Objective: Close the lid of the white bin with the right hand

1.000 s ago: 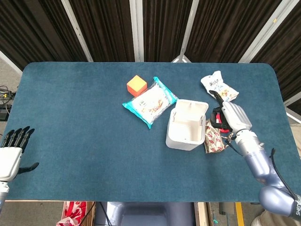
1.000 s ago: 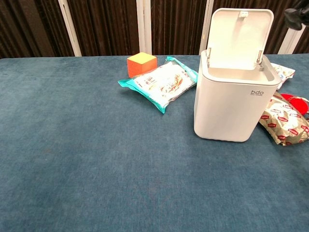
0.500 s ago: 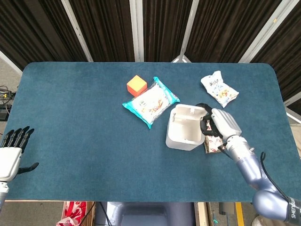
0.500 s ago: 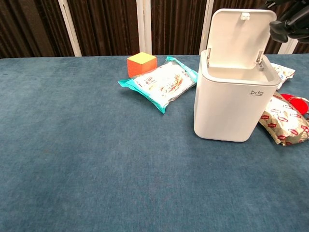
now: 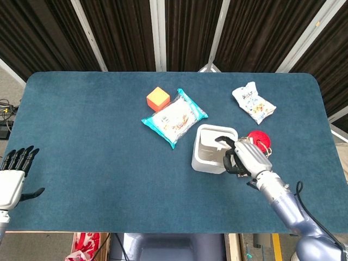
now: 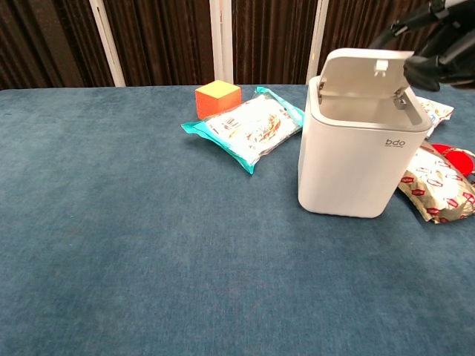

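The white bin [image 5: 205,156] [image 6: 355,163] stands right of the table's middle. Its hinged lid [image 6: 367,69] is tilted about halfway down over the opening, which still shows a gap at the front. My right hand [image 5: 244,156] [image 6: 436,52] is above the bin's right side, and its dark fingers [image 6: 420,68] press on the lid's raised edge; it holds nothing. My left hand [image 5: 13,175] hangs off the table's near left edge with its fingers straight and apart, holding nothing.
An orange cube [image 5: 158,98] [image 6: 217,98] and a teal wipes packet [image 5: 174,117] [image 6: 249,127] lie behind and left of the bin. A white snack bag [image 5: 253,103] lies far right. A red object [image 5: 259,137] and a brown snack packet [image 6: 439,191] sit against the bin's right side.
My right hand has moved left and back over the bin, pushing the lid from upright to about halfway down. The left hand has not moved.
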You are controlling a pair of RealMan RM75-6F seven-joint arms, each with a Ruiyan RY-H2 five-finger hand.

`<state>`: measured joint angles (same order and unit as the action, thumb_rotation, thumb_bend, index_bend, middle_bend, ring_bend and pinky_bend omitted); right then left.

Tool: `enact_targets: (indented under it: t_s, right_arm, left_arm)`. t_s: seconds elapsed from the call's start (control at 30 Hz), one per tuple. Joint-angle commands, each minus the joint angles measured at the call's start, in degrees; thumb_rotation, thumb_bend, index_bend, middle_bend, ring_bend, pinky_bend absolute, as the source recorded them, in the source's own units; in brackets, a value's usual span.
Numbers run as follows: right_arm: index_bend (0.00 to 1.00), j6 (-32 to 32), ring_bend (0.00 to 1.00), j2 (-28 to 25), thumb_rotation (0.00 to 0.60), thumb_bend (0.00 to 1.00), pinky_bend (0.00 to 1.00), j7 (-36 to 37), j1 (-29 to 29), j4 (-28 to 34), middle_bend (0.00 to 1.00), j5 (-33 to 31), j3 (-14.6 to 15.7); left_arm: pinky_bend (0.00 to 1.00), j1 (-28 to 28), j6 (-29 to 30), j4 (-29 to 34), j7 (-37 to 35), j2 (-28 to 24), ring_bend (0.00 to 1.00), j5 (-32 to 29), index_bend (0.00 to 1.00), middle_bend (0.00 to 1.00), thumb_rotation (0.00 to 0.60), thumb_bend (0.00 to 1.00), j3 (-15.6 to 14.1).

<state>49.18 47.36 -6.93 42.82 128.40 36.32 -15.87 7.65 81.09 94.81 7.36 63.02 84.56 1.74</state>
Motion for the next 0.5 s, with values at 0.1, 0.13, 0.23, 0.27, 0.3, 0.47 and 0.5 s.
enact_targets:
  t_s: [0.1,0.13,0.23,0.27,0.3,0.47,0.5]
  right_arm:
    - [0.22,-0.30,0.81,0.94,0.600,0.66,0.78,-0.83,-0.09,0.35,0.72,0.82,2.07]
    - [0.21,-0.19,0.81,1.15,0.600,0.66,0.78,-1.00,-0.12,0.50,0.72,1.10,2.45]
    - [0.18,0.18,0.81,1.75,0.600,0.66,0.78,-1.80,-0.21,0.93,0.72,2.09,3.57]
    - [0.17,0.31,0.81,2.00,0.600,0.66,0.78,-2.07,-0.22,1.08,0.72,2.40,3.96]
    - [0.15,0.37,0.81,2.16,0.600,0.66,0.78,-2.23,-0.21,1.15,0.72,2.54,4.21]
    - [0.10,0.85,0.81,3.15,0.600,0.66,0.78,-2.99,-0.03,1.14,0.72,2.86,5.56]
    - [0.10,0.96,0.81,3.32,0.600,0.66,0.78,-3.10,0.02,1.11,0.72,2.84,5.79]
  left_arm:
    - [0.00,0.01,0.00,0.00,0.05,0.00,0.00,0.07,0.00,0.00,0.600,0.00,-0.06]
    - [0.00,0.01,0.00,0.02,0.06,0.00,0.00,0.09,0.00,0.00,0.600,0.00,-0.08]
    - [0.00,0.04,0.00,0.05,0.14,0.02,0.00,0.16,0.00,0.00,0.600,0.00,-0.11]
    - [0.00,0.03,0.01,0.06,0.13,0.04,0.00,0.17,0.00,0.00,0.600,0.00,-0.13]
    - [0.00,0.03,0.02,0.07,0.13,0.04,0.00,0.18,0.00,0.00,0.600,0.00,-0.13]
    - [0.00,0.00,0.08,0.14,0.15,-0.01,0.00,0.19,0.00,0.00,0.600,0.00,-0.16]
    - [0.00,0.01,0.07,0.16,0.12,-0.03,0.00,0.17,0.00,0.00,0.600,0.00,-0.15]
